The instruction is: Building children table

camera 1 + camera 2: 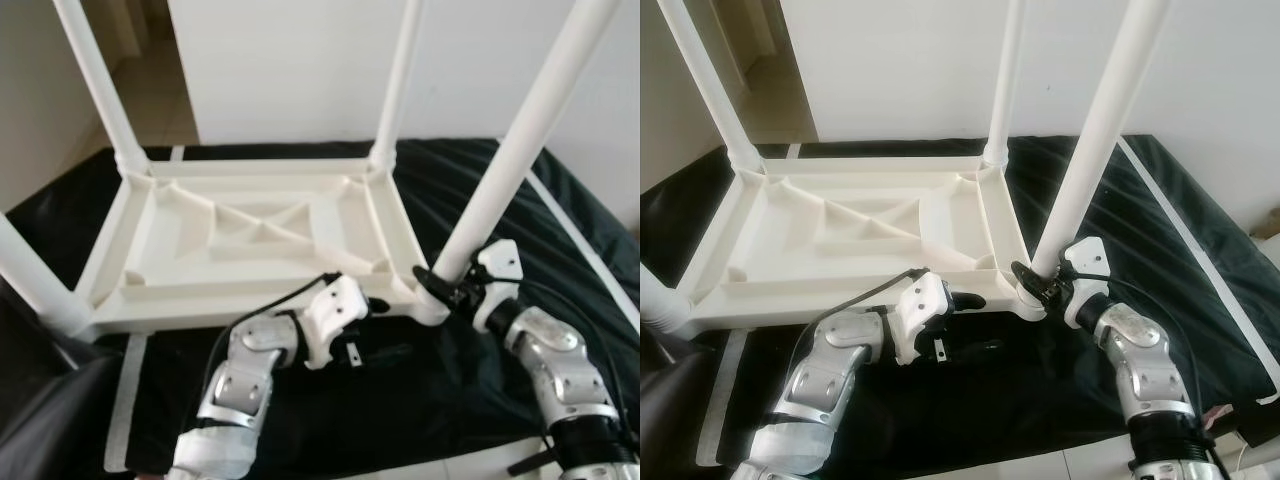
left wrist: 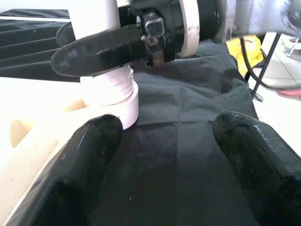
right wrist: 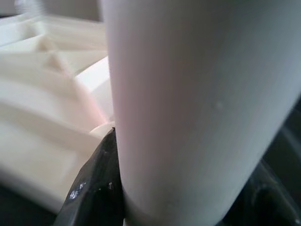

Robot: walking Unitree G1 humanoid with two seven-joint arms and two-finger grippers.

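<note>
A white plastic children's table (image 1: 250, 235) lies upside down on a black cloth, its legs pointing up. My right gripper (image 1: 445, 282) is shut on the near right leg (image 1: 520, 150) just above its threaded base collar (image 2: 110, 94). The right wrist view has that leg (image 3: 197, 103) close up, with a black finger (image 3: 101, 183) against it. My left gripper (image 1: 385, 328) stands open low over the cloth, just in front of the table's near edge and left of that leg. Nothing is between its fingers (image 2: 80, 174).
The other legs stand at the far left (image 1: 100, 80), far right (image 1: 398, 80) and near left (image 1: 35, 280) corners. The black cloth (image 1: 500, 180) spreads around the table. A white wall stands behind. A dark object (image 1: 40, 420) sits at the near left.
</note>
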